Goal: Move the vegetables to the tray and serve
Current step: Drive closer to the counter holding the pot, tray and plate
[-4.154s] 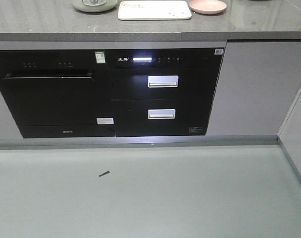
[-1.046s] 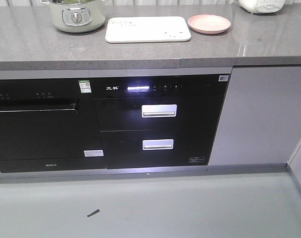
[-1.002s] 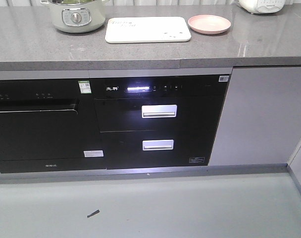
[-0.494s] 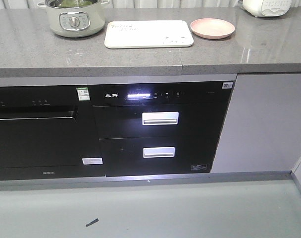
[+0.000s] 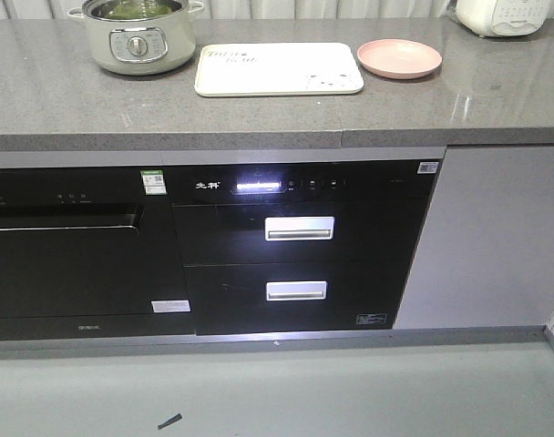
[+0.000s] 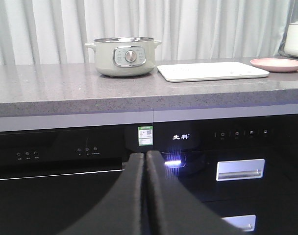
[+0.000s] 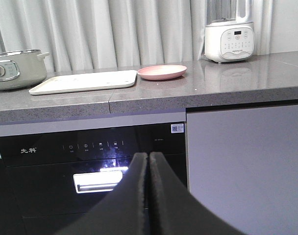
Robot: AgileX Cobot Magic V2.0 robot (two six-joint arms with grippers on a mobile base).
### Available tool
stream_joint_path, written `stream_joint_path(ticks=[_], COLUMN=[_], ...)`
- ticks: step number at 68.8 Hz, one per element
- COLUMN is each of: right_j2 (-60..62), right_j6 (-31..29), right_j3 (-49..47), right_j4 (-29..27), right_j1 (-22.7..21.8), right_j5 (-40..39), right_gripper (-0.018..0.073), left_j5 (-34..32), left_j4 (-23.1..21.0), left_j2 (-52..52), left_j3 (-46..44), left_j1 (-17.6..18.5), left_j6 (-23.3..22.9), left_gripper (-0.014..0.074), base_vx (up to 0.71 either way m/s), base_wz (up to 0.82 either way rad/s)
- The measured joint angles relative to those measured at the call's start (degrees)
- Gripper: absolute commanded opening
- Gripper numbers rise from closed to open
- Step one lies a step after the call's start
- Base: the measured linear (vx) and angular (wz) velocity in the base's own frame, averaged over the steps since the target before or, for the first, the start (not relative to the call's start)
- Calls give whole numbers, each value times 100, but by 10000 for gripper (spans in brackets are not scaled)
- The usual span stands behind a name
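Nothing transferred: the large cream-white rectangular tray (image 5: 277, 80) lies bare, and the green leafy vegetables (image 5: 131, 9) appear to sit in the pale green round pot (image 5: 140, 45) beside it. My left gripper (image 6: 145, 155) and right gripper (image 7: 149, 155) are closed, empty; all steps remain

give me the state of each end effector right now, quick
left end effector: closed, holding nothing
right end effector: closed, holding nothing

One pot (image 5: 136, 41), one tray (image 5: 279, 69), one pink plate (image 5: 399, 58), two drawer handles (image 5: 299, 228) (image 5: 296, 290)
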State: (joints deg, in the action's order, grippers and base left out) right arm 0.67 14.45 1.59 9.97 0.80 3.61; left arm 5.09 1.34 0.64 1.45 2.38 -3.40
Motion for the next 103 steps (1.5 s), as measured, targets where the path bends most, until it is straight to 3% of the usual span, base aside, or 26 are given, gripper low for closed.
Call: stream_joint_path(ticks=[103], right_j2=[0], right_j6=[0], right_j3=[0], right_j4=[0], right_j1=[0], right_j5=[0], right_gripper=[-3], left_j5=[0], left_j4=[0], left_j2=[0], left_j3=[0], left_j1=[0], left_j6=[0], left_gripper=[-6], base_vx=[8], base_wz=[1])
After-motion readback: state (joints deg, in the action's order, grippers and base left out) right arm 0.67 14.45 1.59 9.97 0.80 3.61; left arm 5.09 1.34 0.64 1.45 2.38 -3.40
